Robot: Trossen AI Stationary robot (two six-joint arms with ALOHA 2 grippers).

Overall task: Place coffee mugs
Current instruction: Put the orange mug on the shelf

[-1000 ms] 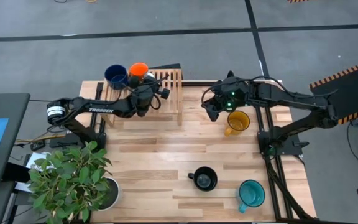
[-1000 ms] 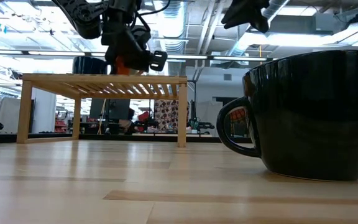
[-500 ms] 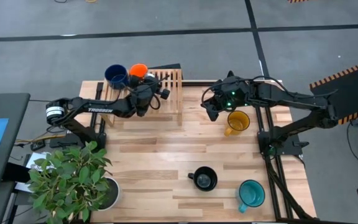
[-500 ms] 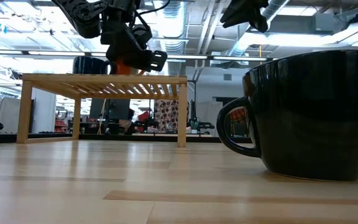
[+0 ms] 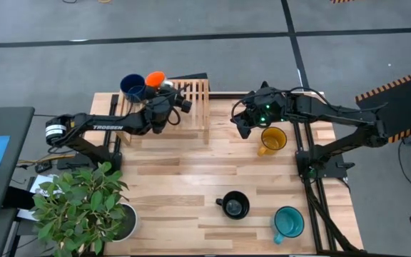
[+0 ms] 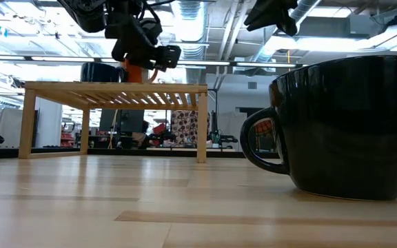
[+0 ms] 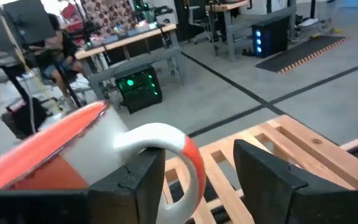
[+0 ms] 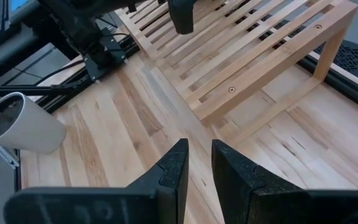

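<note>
The orange mug [image 5: 154,78] and the dark blue mug [image 5: 133,87] stand on the far left part of the wooden slatted rack [image 5: 193,107]. My left gripper [image 7: 197,180] is open at the orange mug, one finger on each side of its handle [image 7: 180,142]. My right gripper [image 5: 243,123] hovers over the table beside the yellow mug [image 5: 272,138], its fingers a narrow gap apart with nothing between them. The black mug [image 5: 234,205] and the teal mug [image 5: 289,221] stand on the table near its front edge. My left gripper reaches the orange mug's handle [image 7: 188,163] about level from the rack's front side. One finger [image 7: 143,180] lies right against the handle, and I cannot tell whether it touches. The mug stands with its base on the rack.
A potted plant [image 5: 84,203] fills the table's near left corner. The rack's right half is bare slats [image 8: 247,56]. Open tabletop [image 5: 184,171] lies between the rack and the black mug, which looms large in the low view [image 6: 336,124].
My left gripper has opened, letting go of the orange mug's handle, and has risen a little above the rack. The orange mug stays on the rack beside the blue one. My right arm has kept still.
</note>
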